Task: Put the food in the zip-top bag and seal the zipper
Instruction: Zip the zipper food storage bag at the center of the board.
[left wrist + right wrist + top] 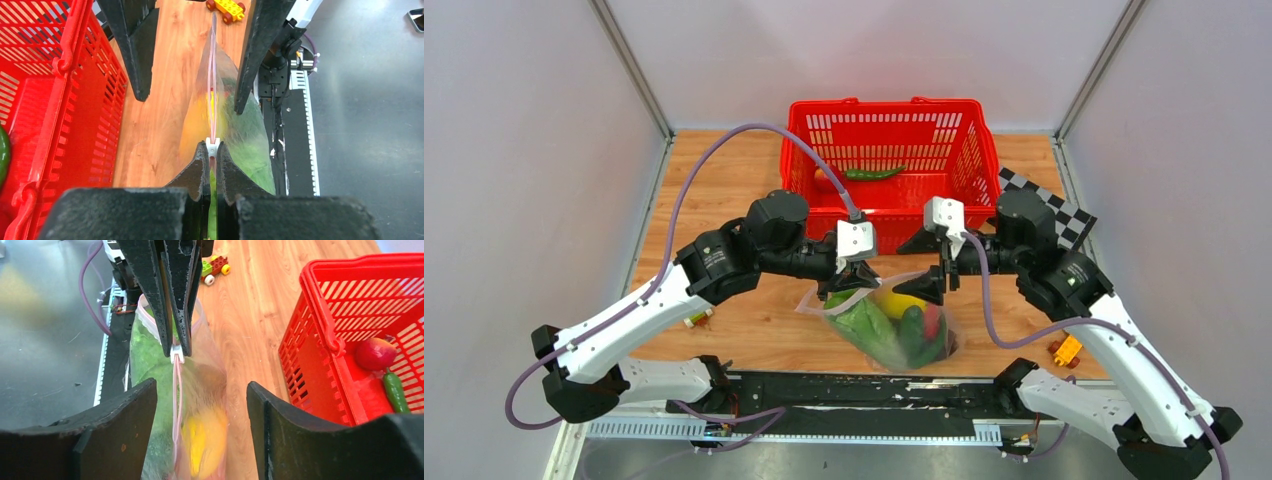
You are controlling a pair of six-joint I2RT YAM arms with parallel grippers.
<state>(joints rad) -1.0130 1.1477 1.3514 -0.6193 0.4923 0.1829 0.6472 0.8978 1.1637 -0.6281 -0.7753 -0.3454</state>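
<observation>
Currently the left gripper (212, 150) is clenched on the zipper (212, 90) near the middle of the bag's mouth, right behind the small white slider (212, 146). The right gripper (200, 387) is released. Its jaws stand apart on either side of the zipper strip, nearer one end, and grasp nothing.

**Step in hand: sealing**
1. Keep the left grip fixed so the strip stays taut and straight.
2. Close the right jaws squarely across the strip, not on the loose plastic below it.
3. Run along the whole strip in line with it. A sideways pull would probably twist the mouth.
4. Check the seal. In the right wrist view the mouth still gapes open behind the left gripper, so the two tracks are not locked along the full length.

**Location**
The bag hangs from the left gripper above the table (744, 180), between the two grippers and just in front of the basket (884, 103), with its mouth edge lifted.

**Count**
- Bag: one.
- Basket: one.
- In the bag: one lemon (205, 437), one red piece (932, 322), and green pieces (874, 330), at least two. Their outlines blur through the plastic.
- In the basket: one apple (375, 353) and one chili (395, 391). By this count the loading step looks incomplete.
- Loose on the table: one block toy (215, 266) and one orange toy (1067, 350).
</observation>
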